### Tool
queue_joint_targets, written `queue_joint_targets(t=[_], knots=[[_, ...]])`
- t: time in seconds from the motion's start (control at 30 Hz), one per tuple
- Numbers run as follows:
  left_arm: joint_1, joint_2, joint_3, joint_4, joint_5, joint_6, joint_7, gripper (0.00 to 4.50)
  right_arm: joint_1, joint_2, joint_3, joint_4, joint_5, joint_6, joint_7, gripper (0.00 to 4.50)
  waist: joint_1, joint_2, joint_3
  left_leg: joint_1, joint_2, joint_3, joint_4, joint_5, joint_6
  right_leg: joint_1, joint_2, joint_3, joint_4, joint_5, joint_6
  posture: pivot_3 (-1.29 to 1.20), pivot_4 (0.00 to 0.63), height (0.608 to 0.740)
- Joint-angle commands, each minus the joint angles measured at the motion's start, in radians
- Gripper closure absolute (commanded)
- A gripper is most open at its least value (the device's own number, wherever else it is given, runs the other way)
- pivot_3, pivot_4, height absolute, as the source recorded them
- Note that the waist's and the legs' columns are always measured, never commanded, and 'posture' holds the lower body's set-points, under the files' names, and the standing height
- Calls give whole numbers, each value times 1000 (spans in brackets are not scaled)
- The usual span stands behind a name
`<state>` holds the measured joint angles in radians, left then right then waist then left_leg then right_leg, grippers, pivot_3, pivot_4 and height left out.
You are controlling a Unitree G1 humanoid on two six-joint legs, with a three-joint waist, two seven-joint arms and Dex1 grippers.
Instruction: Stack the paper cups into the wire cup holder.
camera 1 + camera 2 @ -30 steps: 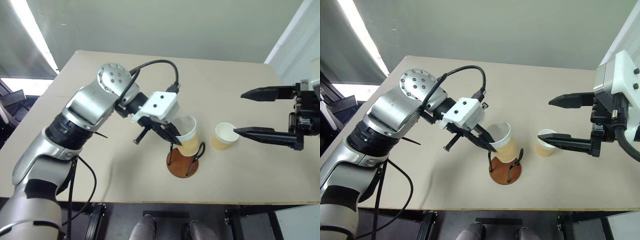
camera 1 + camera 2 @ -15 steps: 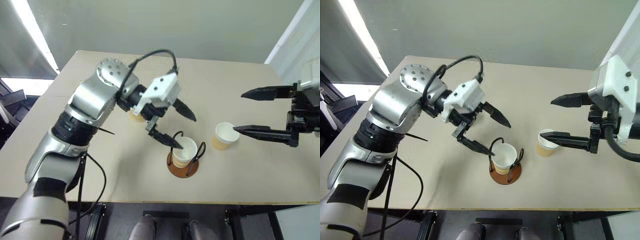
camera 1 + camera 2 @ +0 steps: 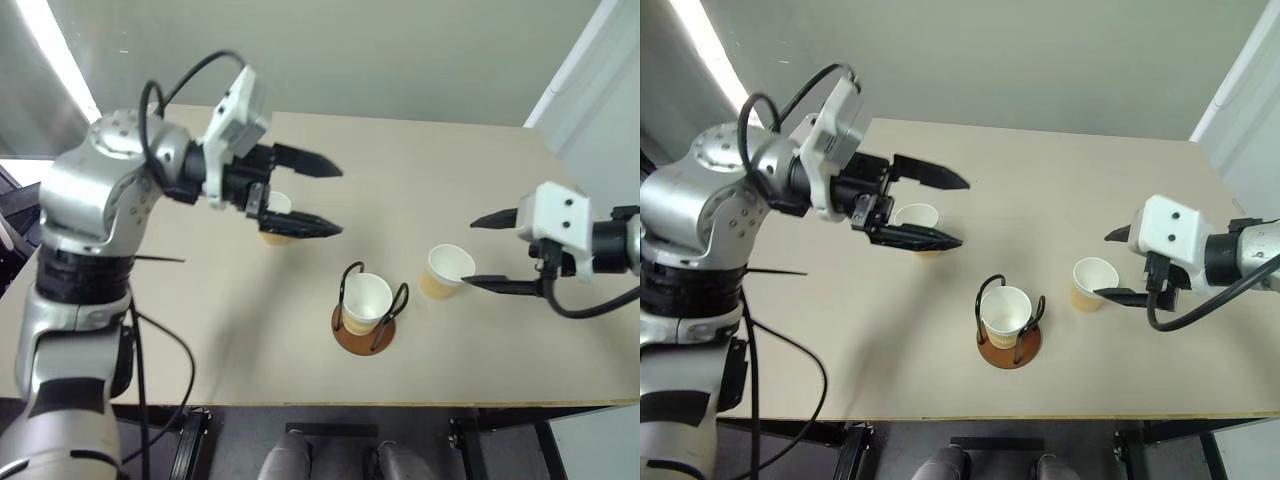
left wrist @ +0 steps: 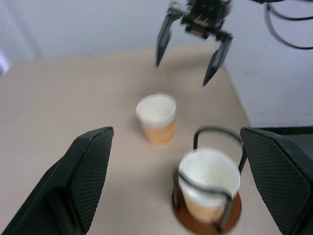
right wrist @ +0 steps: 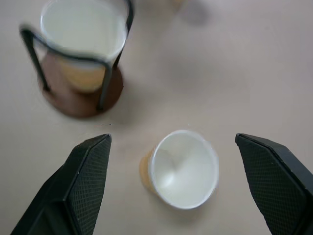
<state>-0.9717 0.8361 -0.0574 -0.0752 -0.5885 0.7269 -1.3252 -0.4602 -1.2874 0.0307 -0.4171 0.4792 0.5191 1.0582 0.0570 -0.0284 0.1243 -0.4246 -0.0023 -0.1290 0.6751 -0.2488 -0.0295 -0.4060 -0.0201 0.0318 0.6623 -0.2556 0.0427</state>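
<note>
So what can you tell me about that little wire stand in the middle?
The wire cup holder has a round reddish-brown disc base with thin black wire loops rising from it. It stands upright on the beige table, near the front edge. One paper cup sits inside the loops, open end up. Neither pincer touches it.

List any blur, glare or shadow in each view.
Left eye view: a bright light strip glares at upper left; soft shadows lie beside the wire cup holder. Left wrist view: both cups look soft, blurred. Right wrist view: the holder's wires smear, while the loose cup stays fairly crisp.
</note>
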Motion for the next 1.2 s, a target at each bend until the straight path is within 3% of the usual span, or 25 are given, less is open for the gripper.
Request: queue_joint_targets(t=[0.03, 0.33, 0.6, 0.7, 1.0, 1.2], knots=[[46, 22, 75, -82, -4, -21, 56, 54, -50, 38, 81, 72, -131, -96, 47, 341, 1, 0, 0, 0, 0, 0, 1, 0, 0, 1, 0, 0, 0, 0, 0, 0, 150, 740], [143, 41, 115, -171, -20, -4, 130, 54, -158, 156, 228, 307, -361, -284, 163, 341, 0, 0, 0, 2, 0, 0, 6, -1, 2, 5, 0, 0, 0, 2, 1, 0, 150, 740], [169, 54, 123, -200, -37, 4, 156, 54, -183, 222, 259, 413, -461, -374, 227, 341, 0, 0, 0, 4, 0, 0, 5, -1, 2, 7, 0, 0, 0, 2, 0, 0, 150, 740], [175, 56, 119, -201, -37, 0, 160, 0, -199, 258, 268, 439, -489, -393, 233, 961, -2, 1, 0, 4, 0, 0, 5, -1, 2, 7, 0, 0, 0, 3, -1, 0, 150, 740], [184, 59, 114, -203, -39, -7, 153, 0, -210, 288, 254, 448, -515, -398, 286, 4340, -1, 1, 0, 5, 0, 0, 4, -2, 1, 7, 0, 0, 0, 3, -2, 0, 150, 740], [199, 93, 91, -197, -36, -40, 62, 0, -229, 271, 208, 376, -452, -322, 347, 4456, -1, 1, 1, 5, 0, 0, 2, -1, -1, 6, 0, 0, -1, 2, -3, 0, 150, 740]])
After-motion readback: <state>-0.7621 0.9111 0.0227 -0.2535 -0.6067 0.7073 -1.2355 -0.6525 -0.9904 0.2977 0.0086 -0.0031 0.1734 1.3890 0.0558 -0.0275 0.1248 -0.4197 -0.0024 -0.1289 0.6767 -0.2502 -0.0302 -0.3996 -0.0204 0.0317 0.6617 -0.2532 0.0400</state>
